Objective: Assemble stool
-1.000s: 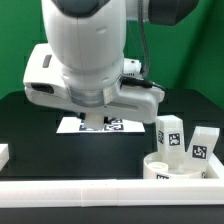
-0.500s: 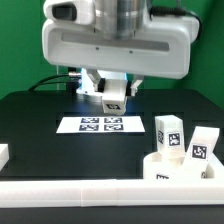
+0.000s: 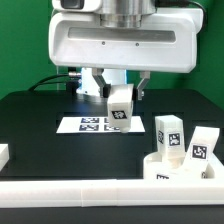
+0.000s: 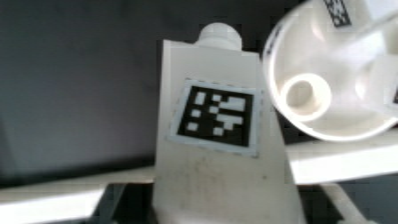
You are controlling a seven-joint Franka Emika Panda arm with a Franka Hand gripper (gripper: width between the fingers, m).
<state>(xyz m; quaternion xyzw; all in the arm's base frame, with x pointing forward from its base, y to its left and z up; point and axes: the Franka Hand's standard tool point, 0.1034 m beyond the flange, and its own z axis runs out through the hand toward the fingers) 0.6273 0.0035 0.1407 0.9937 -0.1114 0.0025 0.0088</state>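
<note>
My gripper (image 3: 119, 97) is shut on a white stool leg (image 3: 120, 107) with a black-and-white tag and holds it in the air above the marker board (image 3: 100, 125). In the wrist view the held leg (image 4: 217, 125) fills the middle, pointing away from the camera. The round rimmed seat disc (image 3: 178, 168) lies at the exterior view's right near the front rail, and it shows beside the leg in the wrist view (image 4: 338, 75). Two more tagged legs (image 3: 169, 136) (image 3: 204, 144) stand upright on or just behind the seat disc.
A long white border rail (image 3: 100, 188) runs along the table's front edge. A small white block (image 3: 3, 154) sits at the exterior view's left edge. The arm's large white body (image 3: 120, 45) hangs over the back of the black table.
The arm swung round and rose off the table with the leg in its grip. Over the last half second the held leg moved towards the exterior view's right.
</note>
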